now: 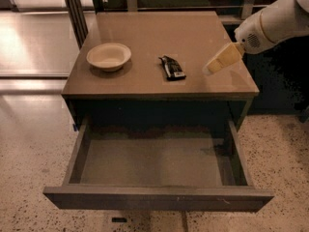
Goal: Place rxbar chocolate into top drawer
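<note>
- The claw (215, 66) is seen over the right part of the bench (193, 33), tilted down and to the left; whether it is open or closed cannot be told, and nothing is seen held in it.
- It is carried by a white arm (275, 23) that enters from the upper right.
- The bar (172, 68) is found lying flat on the bench near the middle, left of the claw and apart from it.
- A cream bowl (109, 56) is set upright farther left, well apart from the bar.
- Below the benchtop, the drawer (149, 161) is pulled out, its grey bottom bare.
- A speckled floor (280, 158) is seen around the bench.
</note>
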You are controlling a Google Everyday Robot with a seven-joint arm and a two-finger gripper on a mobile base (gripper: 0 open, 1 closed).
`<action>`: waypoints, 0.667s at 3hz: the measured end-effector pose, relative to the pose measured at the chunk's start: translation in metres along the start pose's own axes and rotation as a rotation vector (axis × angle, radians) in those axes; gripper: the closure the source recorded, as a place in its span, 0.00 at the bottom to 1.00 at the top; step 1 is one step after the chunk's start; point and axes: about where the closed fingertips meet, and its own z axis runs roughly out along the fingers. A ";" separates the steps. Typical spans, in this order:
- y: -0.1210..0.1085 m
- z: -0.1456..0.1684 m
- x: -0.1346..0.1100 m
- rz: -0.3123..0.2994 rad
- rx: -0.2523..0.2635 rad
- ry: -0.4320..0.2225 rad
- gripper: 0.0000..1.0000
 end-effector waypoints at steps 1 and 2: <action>-0.005 0.010 -0.005 0.006 -0.010 -0.009 0.00; -0.005 0.015 0.005 0.053 -0.008 -0.031 0.00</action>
